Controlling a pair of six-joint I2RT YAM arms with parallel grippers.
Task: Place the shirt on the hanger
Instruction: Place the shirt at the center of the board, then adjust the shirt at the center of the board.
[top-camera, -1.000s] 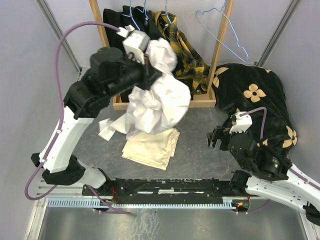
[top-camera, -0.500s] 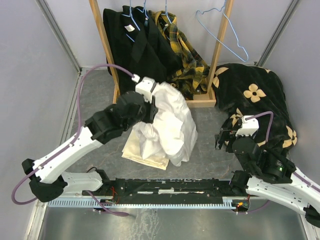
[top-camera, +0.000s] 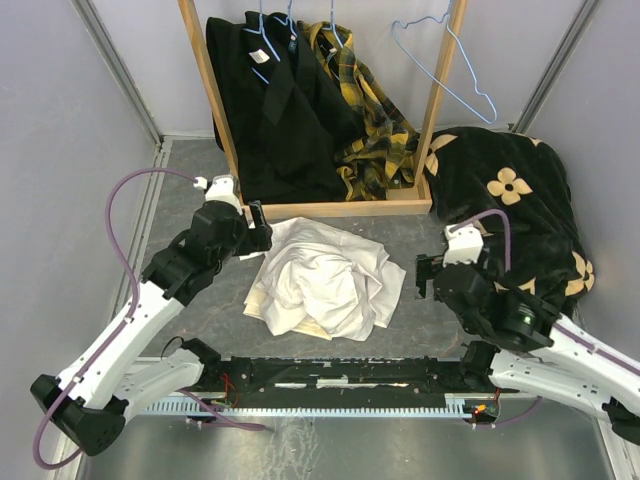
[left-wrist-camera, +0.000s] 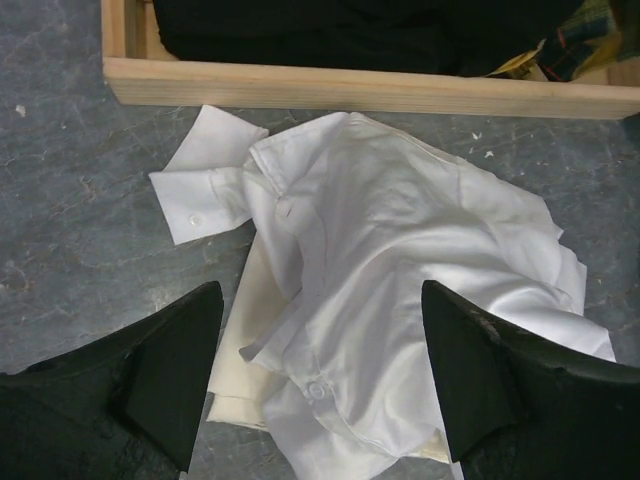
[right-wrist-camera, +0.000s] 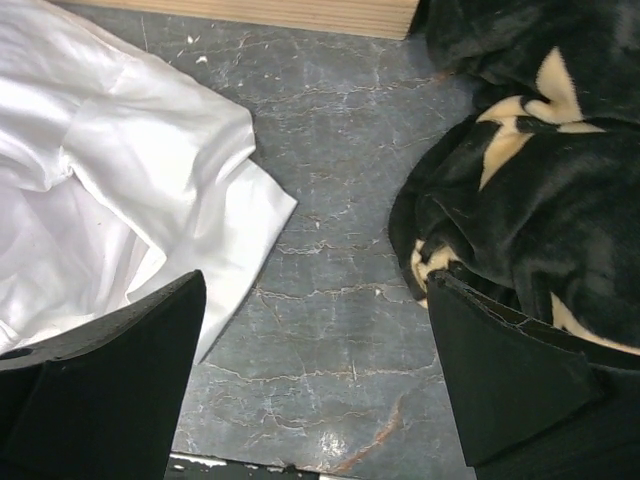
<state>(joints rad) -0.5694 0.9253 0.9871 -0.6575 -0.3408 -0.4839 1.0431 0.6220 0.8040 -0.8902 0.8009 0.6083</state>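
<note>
Barely started. Gripping nothing: left claw (top-camera: 260, 238) and right claw (top-camera: 425, 278) spread wide, white shirt (top-camera: 325, 285) crumpled between them. Yet to dress bare blue hanger (top-camera: 442, 78) far beyond.

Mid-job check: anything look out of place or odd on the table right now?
Yes. The white shirt lies crumpled in a heap on the table, partly covering the cream-yellow folded cloth. The light-blue hanger hangs bare on the rack. The left gripper and right gripper are open, holding nothing.
</note>
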